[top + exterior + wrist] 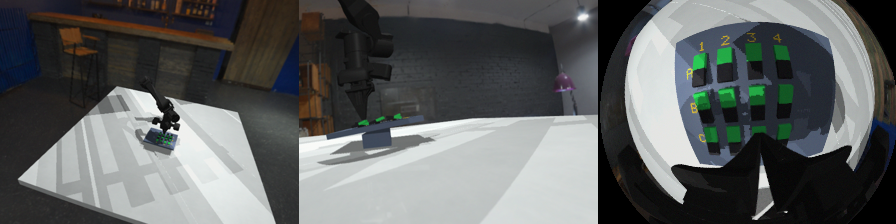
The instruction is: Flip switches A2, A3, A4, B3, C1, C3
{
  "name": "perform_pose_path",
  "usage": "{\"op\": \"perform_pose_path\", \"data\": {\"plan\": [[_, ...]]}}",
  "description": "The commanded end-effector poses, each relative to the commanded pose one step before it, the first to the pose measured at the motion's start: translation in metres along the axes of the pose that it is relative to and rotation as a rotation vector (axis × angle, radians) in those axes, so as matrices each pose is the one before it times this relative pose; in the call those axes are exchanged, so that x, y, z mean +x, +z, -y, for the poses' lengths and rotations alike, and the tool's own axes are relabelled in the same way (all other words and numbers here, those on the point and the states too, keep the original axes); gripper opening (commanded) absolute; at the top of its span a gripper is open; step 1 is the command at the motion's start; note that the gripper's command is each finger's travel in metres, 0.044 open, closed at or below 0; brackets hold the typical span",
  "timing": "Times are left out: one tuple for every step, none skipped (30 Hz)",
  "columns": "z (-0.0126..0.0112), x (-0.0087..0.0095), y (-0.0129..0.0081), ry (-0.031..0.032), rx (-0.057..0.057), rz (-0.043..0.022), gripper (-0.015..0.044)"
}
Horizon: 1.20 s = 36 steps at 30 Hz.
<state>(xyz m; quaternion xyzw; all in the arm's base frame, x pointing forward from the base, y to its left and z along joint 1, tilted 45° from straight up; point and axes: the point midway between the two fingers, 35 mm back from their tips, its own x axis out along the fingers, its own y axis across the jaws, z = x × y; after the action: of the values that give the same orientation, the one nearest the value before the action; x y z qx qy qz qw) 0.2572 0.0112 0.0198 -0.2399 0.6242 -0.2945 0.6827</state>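
The dark blue switch panel [151, 135] [347, 132] [810, 56] lies tilted on a small block on the white table [101, 164] [476, 164]. It carries three rows of green-and-black rocker switches, lettered A to C and numbered 1 to 4. My gripper [164, 131] [361, 118] [759, 136] is shut and empty. Its joined fingertips point straight down and touch the panel in row C at column 3, and they hide most of that switch. Switches A2 [725, 63], A3 [754, 59], A4 [782, 62], B3 [756, 99] and C1 [713, 137] show in the wrist view.
The panel rests on a blue support block [377, 141] and overhangs it on both sides. A bar counter [131, 30] and a stool [78, 50] stand far behind the table. A purple lamp [563, 83] stands off to the side.
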Motion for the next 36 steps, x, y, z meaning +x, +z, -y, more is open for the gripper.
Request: {"op": "perform_pose_path", "data": {"plan": [[0.00015,0.0012,-0.0001,-0.00337,-0.0042,0.00122,0.0],[0.0,0.00013,0.0,-0.00001,0.0,0.0,0.0],[0.0,0.00013,0.0,-0.00001,0.0,0.0,0.0],[0.0,0.00013,0.0,-0.00001,0.0,0.0,0.0],[0.0,0.00013,0.0,-0.00001,0.0,0.0,0.0],[0.0,0.00013,0.0,-0.00001,0.0,0.0,0.0],[0.0,0.00013,0.0,-0.00001,0.0,0.0,0.0],[0.0,0.00013,0.0,-0.00001,0.0,0.0,0.0],[0.0,0.00013,0.0,-0.00001,0.0,0.0,0.0],[0.0,0.00013,0.0,-0.00001,0.0,0.0,0.0],[0.0,0.00013,0.0,-0.00001,0.0,0.0,0.0],[0.0,0.00013,0.0,-0.00001,0.0,0.0,0.0],[0.0,0.00013,0.0,-0.00001,0.0,0.0,0.0],[0.0,0.00013,0.0,-0.00001,0.0,0.0,0.0],[0.0,0.00013,0.0,-0.00001,0.0,0.0,0.0],[0.0,0.00013,0.0,-0.00001,0.0,0.0,0.0],[0.0,0.00013,0.0,-0.00001,0.0,0.0,0.0],[0.0,0.00013,0.0,-0.00001,0.0,0.0,0.0],[0.0,0.00013,0.0,-0.00001,0.0,0.0,0.0],[0.0,0.00013,0.0,-0.00001,0.0,0.0,0.0],[0.0,0.00013,0.0,-0.00001,0.0,0.0,0.0],[0.0,0.00013,0.0,-0.00001,0.0,0.0,0.0],[0.0,0.00013,0.0,0.0,0.0,0.0,0.0],[0.0,0.00013,0.0,-0.00001,0.0,0.0,0.0],[0.0,0.00013,0.0,-0.00001,0.0,0.0,0.0],[0.0,0.00013,0.0,-0.00001,0.0,0.0,0.0],[0.0,0.00013,0.0,-0.00001,0.0,0.0,0.0],[0.0,0.00013,0.0,-0.00001,0.0,0.0,0.0],[0.0,0.00013,0.0,-0.00001,0.0,0.0,0.0],[0.0,0.00013,0.0,-0.00001,0.0,0.0,0.0],[0.0,0.00013,0.0,-0.00001,0.0,0.0,0.0],[0.0,0.00013,0.0,-0.00001,0.0,0.0,0.0],[0.0,0.00013,0.0,-0.00001,0.0,0.0,0.0],[0.0,0.00013,0.0,-0.00001,0.0,0.0,0.0],[0.0,0.00013,0.0,-0.00001,0.0,0.0,0.0],[0.0,0.00013,0.0,-0.00001,0.0,0.0,0.0]]}}
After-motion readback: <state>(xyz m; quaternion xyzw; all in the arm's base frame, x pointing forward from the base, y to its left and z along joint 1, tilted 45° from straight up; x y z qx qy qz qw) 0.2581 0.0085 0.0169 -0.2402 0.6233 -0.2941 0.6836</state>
